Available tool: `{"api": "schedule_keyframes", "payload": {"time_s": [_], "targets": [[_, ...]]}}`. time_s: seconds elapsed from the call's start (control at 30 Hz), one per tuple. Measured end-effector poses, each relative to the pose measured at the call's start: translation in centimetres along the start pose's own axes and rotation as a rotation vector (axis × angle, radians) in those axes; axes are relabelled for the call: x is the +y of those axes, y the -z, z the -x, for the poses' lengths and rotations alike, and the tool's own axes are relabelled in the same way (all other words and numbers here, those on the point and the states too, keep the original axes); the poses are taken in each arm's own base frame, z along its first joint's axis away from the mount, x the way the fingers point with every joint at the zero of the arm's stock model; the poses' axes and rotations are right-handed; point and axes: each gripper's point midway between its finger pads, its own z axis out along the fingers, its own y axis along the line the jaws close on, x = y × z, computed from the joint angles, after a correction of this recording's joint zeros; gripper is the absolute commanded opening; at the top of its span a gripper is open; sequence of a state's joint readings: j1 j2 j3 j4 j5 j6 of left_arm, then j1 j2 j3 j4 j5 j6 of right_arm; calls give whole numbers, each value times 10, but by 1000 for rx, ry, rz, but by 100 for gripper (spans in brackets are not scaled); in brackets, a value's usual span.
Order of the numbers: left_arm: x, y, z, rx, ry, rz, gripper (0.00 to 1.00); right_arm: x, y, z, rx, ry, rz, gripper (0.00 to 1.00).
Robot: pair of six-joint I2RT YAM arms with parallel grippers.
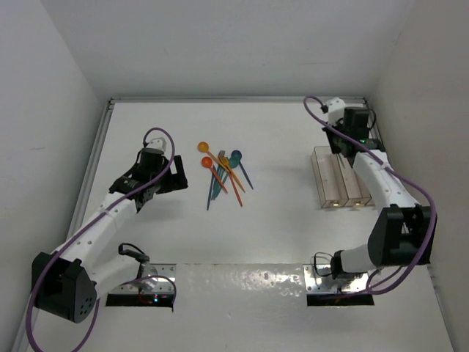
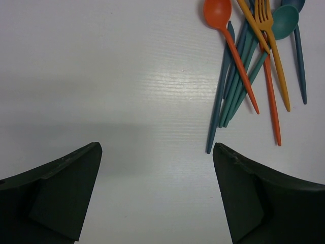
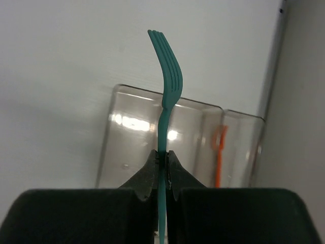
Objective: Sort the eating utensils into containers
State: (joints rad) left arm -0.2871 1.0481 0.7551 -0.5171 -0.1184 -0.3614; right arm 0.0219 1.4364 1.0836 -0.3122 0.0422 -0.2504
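While the left gripper (image 2: 156, 152) is spread open, a teal fork (image 3: 170, 76) (tines outward) is pinched by the right gripper (image 3: 162, 155) over the containers (image 3: 124, 127).

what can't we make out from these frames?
- Teal fork in the right hand: too small to find in the top view; right wrist view, the hand hides its handle end.
- Containers: right arm covers part in the top view; right wrist view shows three, one holding an orange utensil.
- Utensil pile: pieces overlap, left wrist view's top edge cuts several heads; no sure count.
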Motion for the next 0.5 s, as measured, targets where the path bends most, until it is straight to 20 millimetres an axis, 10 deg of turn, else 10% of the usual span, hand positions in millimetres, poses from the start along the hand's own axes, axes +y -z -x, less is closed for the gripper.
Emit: {"api": "schedule_keyframes", "payload": {"time_s": [0.2, 0.5], "targets": [[-1, 3, 1, -5, -11, -12, 90, -76, 10, -41, 83, -24, -160, 0], [-3, 4, 1, -5, -16, -24, 90, -114, 9, -107, 233, 8, -264, 0]]}}
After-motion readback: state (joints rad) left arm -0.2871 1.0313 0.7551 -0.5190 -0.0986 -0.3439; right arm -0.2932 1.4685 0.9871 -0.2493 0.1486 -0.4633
